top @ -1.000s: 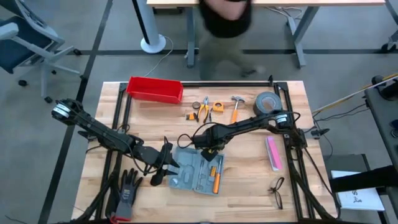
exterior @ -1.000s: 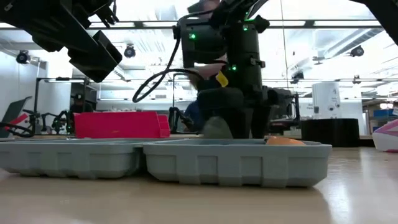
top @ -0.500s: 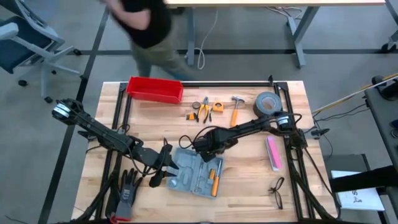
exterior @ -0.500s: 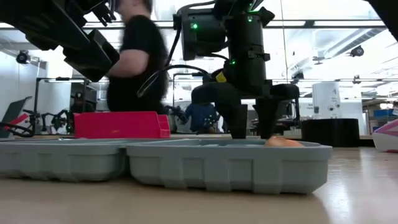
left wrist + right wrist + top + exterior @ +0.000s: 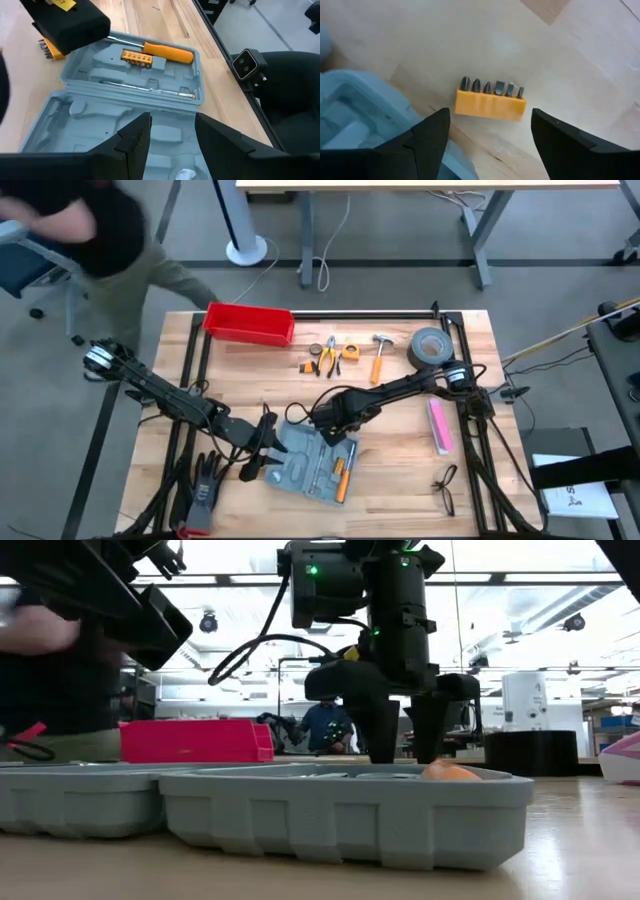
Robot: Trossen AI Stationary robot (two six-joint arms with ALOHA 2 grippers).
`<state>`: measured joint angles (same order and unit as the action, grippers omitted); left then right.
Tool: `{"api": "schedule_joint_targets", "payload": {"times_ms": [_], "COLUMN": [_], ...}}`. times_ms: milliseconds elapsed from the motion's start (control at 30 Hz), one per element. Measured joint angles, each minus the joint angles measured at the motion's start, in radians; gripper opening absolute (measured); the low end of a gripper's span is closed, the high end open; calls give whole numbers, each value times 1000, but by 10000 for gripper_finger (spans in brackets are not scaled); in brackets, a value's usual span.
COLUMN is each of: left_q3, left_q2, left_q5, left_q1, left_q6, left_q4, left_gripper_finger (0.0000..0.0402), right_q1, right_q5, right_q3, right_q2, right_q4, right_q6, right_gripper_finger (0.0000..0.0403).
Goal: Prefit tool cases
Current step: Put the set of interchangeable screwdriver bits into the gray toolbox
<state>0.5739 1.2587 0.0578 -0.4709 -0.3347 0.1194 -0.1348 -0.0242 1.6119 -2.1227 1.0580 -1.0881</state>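
Note:
The grey-blue tool case (image 5: 305, 465) lies open and flat on the table. One half holds an orange-handled screwdriver (image 5: 167, 51) and a yellow bit strip (image 5: 137, 58); the other half (image 5: 115, 125) is bare. My left gripper (image 5: 172, 135) hovers open over the bare half, slanting down from the table's left. My right gripper (image 5: 490, 132) points down, open, at the case's far edge. Its fingers stand on either side of a second yellow bit holder (image 5: 490, 102), which lies on the wood. My right gripper has one finger (image 5: 422, 140) close against the case's far edge (image 5: 385, 107); I cannot tell whether it touches. The bit holder lies between its fingers with a gap on each side.
Along the far side stand a red bin (image 5: 248, 323), pliers (image 5: 327, 352), a hammer (image 5: 380, 352) and a tape roll (image 5: 430, 345). A pink object (image 5: 440, 425) and glasses (image 5: 445, 488) lie at the right, black-and-grey gloves (image 5: 205, 485) near left. A person (image 5: 100, 230) is beyond the far-left corner.
My right gripper has shifted slightly toward the table's near edge and rolled about its own axis, so both fingers now show apart in the low view. The open case has slid and turned a little toward the near left. The person has walked leftward behind the table.

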Motion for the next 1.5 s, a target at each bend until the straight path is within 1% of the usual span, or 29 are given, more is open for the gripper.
{"api": "schedule_joint_targets", "payload": {"times_ms": [100, 333, 433, 767, 867, 1100, 1400, 1500], "left_q3": [0, 0, 0, 0, 0, 0, 0, 0], "left_q2": [0, 0, 0, 0, 0, 0, 0, 0], "left_q5": [0, -8, -13, -19, -18, -18, -18, -18], "left_q1": [0, -2, -4, -10, -11, -11, -13, -13], "left_q6": [-5, -15, -15, -15, -15, -18, -19, -19], "left_q4": [1, 1, 1, -2, -2, -1, 0, 0], "left_gripper_finger": [162, 162, 162, 162, 162, 162, 162, 162], "right_q1": [4, 15, 20, 37, 37, 32, 21, 17], "right_q5": [8, 9, 9, 26, 21, 2, -13, -29], "right_q3": [0, -4, -5, -35, -38, -40, -34, -35], "right_q2": [0, -7, -16, -43, -43, -43, -25, -11], "right_q4": [-1, -28, -57, -80, -80, -76, -63, -29], "right_q6": [24, 14, 8, 15, 22, 45, 60, 58], "right_gripper_finger": [249, 237, 237, 248, 238, 200, 200, 198]}}
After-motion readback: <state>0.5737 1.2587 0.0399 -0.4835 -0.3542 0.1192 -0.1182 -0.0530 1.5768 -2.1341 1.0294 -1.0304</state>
